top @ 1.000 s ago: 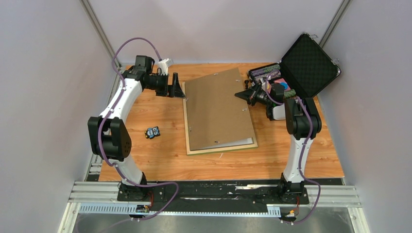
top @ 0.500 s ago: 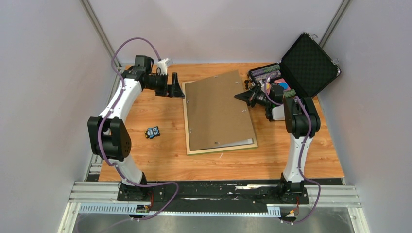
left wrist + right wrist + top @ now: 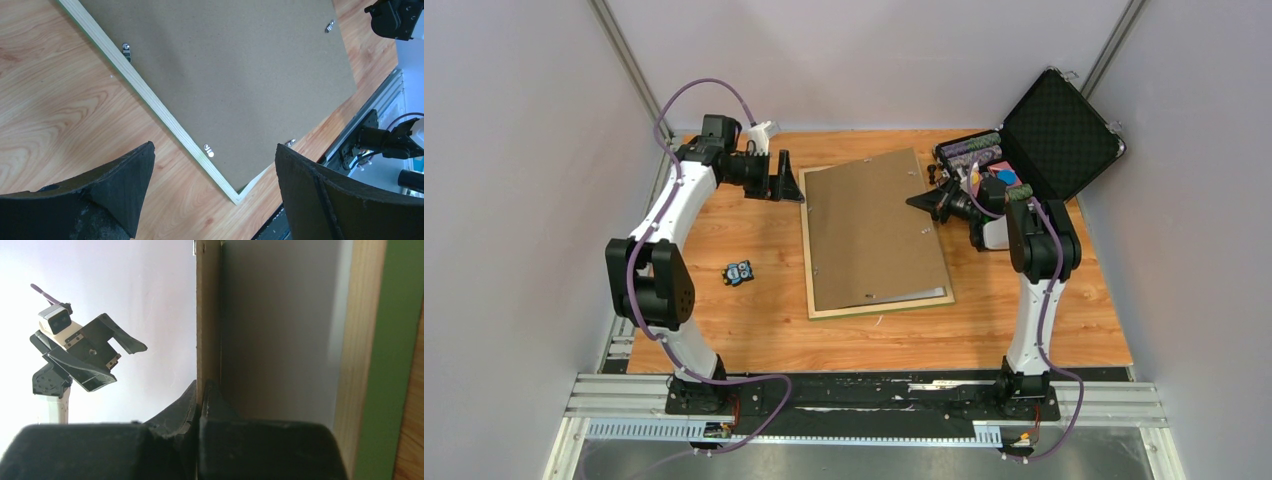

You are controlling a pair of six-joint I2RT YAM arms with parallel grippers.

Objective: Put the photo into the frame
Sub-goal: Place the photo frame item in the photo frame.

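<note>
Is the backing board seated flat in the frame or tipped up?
Tipped up. The right gripper is shut on the backing board, holding that edge off the frame; the right wrist view shows a gap between them.

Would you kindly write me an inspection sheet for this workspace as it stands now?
Surface: wooden table, no spills seen.
Job's things: frame lies back-up; pale strip at its near edge, likely the photo; backing board over both, right edge raised.
Clutter: small black-and-blue object; open black case, far right.
Grippers: left gripper open by the frame's far-left corner; right gripper pinching the backing board's edge.
Cables: purple cables along both arms.
Surroundings: pale walls; metal rail.
</note>
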